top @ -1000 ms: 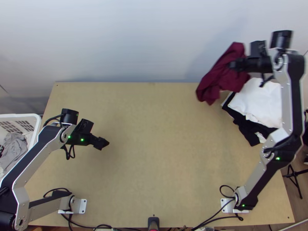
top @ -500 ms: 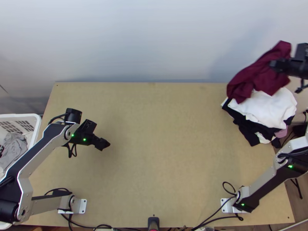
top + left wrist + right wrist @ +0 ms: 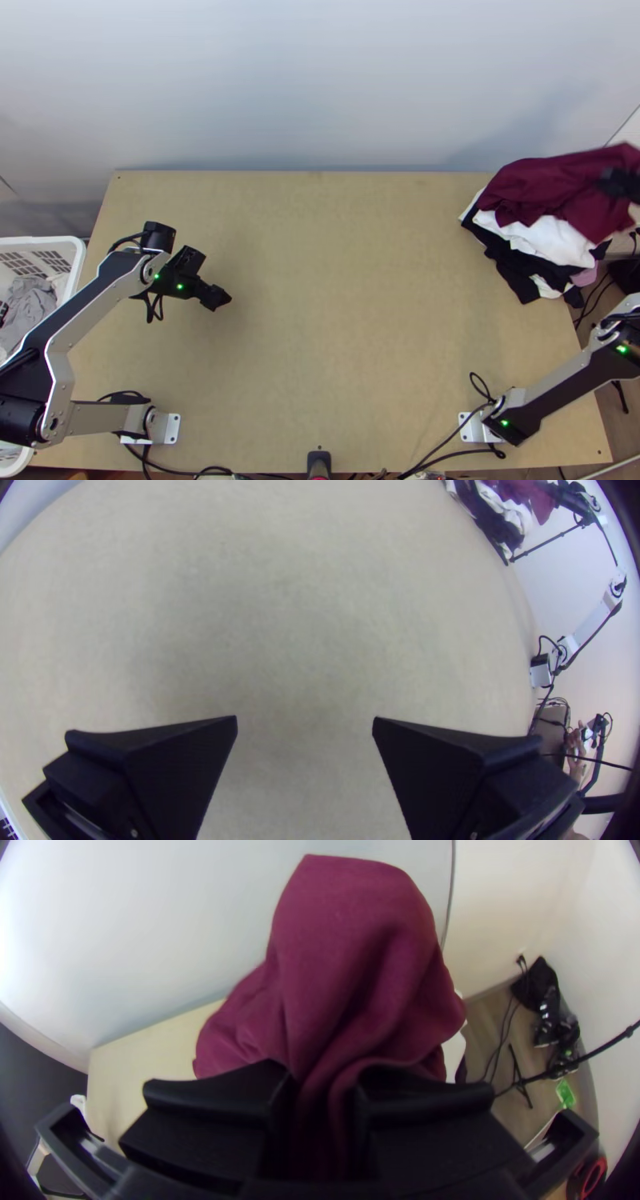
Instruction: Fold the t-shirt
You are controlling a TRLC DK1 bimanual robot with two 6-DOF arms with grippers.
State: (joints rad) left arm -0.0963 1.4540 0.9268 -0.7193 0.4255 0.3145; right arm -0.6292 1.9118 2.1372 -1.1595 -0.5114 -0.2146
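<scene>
Down and outward has gone the maroon t-shirt [image 3: 552, 188] with the right gripper [image 3: 325, 1090] since the earlier frame, and it now drapes loosely across the far side of the pile of other clothes [image 3: 560, 244], a gathered part of it pinched in that gripper's fingers. Well apart from the pile, over the counter [image 3: 336, 320], the left gripper [image 3: 305, 721] holds its fingers spread with nothing between them. Stowing looks nearly done, leaving the release and perhaps some straightening on the pile (whether the shirt is properly folded, I cannot tell).
</scene>
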